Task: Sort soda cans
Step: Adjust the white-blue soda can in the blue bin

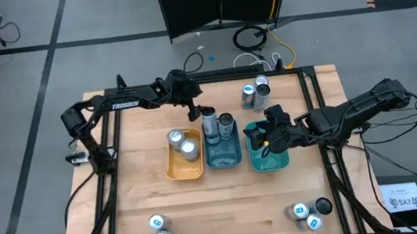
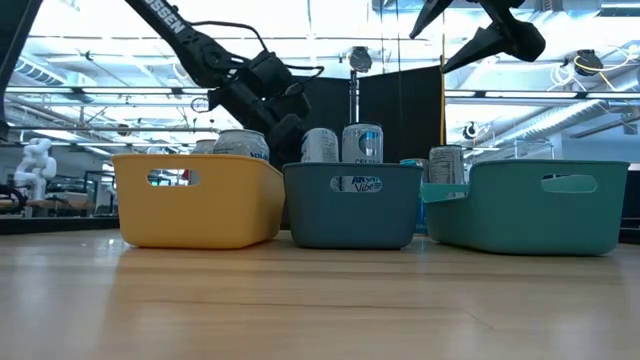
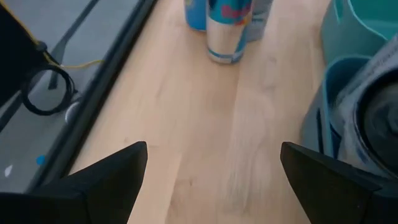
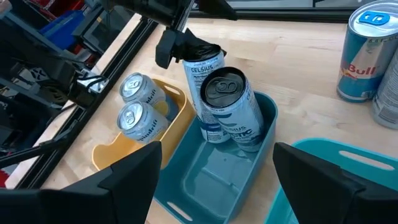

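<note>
Risk sits at the blue-grey plastic middle tray [image 1: 223, 156]: your left gripper [image 1: 194, 111] hangs with fingers spread right beside the tall white-and-blue Celsius can [image 4: 203, 73] standing there. Any sideways swing could knock it, or the dark-topped can [image 4: 225, 84] touching it, over.

Your right gripper [image 1: 267, 135], fingers also spread and holding nothing, hovers over the teal plastic tray [image 1: 277, 162]; dropping carelessly could catch its rim and shove it.

Count by place:
- yellow plastic tray [image 1: 175, 170]: two silver cans [image 1: 181, 142]
- middle tray: two cans
- worktop [image 1: 235, 208] far edge: three blue-and-silver cans [image 1: 254, 90]
- near left corner: two cans [image 1: 158, 231]
- near right corner: three cans [image 1: 311, 212]

Twelve visible; three trays.
</note>
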Available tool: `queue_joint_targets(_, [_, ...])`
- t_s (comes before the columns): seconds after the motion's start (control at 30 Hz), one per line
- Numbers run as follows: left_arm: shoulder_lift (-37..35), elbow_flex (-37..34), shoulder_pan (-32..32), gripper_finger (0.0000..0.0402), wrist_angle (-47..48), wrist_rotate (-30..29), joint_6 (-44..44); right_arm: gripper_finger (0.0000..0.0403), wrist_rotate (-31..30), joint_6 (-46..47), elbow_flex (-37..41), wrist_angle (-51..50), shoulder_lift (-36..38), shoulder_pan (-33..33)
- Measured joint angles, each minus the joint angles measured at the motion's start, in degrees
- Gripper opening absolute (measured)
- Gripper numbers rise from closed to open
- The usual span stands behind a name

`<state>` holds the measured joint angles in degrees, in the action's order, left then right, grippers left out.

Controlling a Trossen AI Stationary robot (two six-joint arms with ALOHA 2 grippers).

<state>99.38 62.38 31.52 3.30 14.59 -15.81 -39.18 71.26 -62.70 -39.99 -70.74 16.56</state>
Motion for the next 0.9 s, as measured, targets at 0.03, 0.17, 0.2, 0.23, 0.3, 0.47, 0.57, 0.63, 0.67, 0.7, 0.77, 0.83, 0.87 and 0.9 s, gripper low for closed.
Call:
queue_joint_targets(0.03, [0.0, 0.0, -0.2, 0.0378, -0.1, 0.0, 0.0, 0.0299, 0.0, 0.0, 0.0, 0.0, 0.0, 0.0])
queue_joint_targets(0.17, [-0.1, 0.0, -0.7, 0.0378, -2.0, 0.0, 0.0, 0.0299, 0.0, -0.1, 0.0, 0.0, 0.0, 0.0])
queue_joint_targets(0.2, [-0.1, 0.0, -0.8, 0.0378, -2.1, 0.0, 0.0, 0.0299, -0.1, -0.1, 0.0, 0.0, 0.0, 0.0])
queue_joint_targets(0.23, [-0.1, 0.0, -0.8, 0.0378, -2.4, 0.0, 0.1, 0.0299, -0.1, -0.2, 0.0, 0.0, 0.0, 0.0])
queue_joint_targets(0.3, [-0.1, 0.0, -0.9, 0.0378, -2.5, 0.0, 0.3, 0.0299, -0.1, -0.2, 0.0, -0.1, 0.0, 0.0])
queue_joint_targets(0.47, [-0.1, 0.0, -0.9, 0.0378, -2.4, 0.2, 0.3, 0.0299, -0.1, -0.5, 0.0, -0.1, 0.0, 0.0])
queue_joint_targets(0.57, [-0.4, 0.0, -0.9, 0.0378, -2.2, 0.1, 0.4, 0.0299, -0.1, -0.6, 0.0, -0.2, 0.0, 0.0])
queue_joint_targets(0.63, [-1.0, 0.0, -0.9, 0.0378, -2.4, 0.2, 0.4, 0.0299, -0.1, -0.6, 0.0, -0.7, 0.0, 0.0])
queue_joint_targets(0.67, [-1.3, 0.0, -0.9, 0.0378, -2.4, 0.2, 0.4, 0.0299, -0.1, -0.6, 0.0, -1.0, 0.0, 0.0])
queue_joint_targets(0.7, [-1.7, 0.0, -0.9, 0.0378, -2.4, 0.2, 0.4, 0.0299, -0.1, -0.6, 0.0, -1.2, 0.0, 0.0])
queue_joint_targets(0.77, [-2.7, 0.0, -0.9, 0.0378, -2.4, 0.2, 0.4, 0.0299, -0.1, -0.6, 0.0, -1.6, 0.0, 0.0])
queue_joint_targets(0.83, [-3.5, 0.0, -0.9, 0.0378, -2.5, 0.2, 0.4, 0.0299, -0.1, -0.6, 0.0, -1.9, 0.0, 0.0])
queue_joint_targets(0.87, [-3.8, 0.0, -0.9, 0.0378, -2.4, 0.2, 0.4, 0.0299, -0.1, -0.6, 0.0, -2.1, 0.0, 0.0])
queue_joint_targets(0.9, [-4.0, 0.0, -0.9, 0.0378, -2.2, 0.2, 0.4, 0.0299, -0.1, -0.5, 0.0, -2.3, 0.0, 0.0])
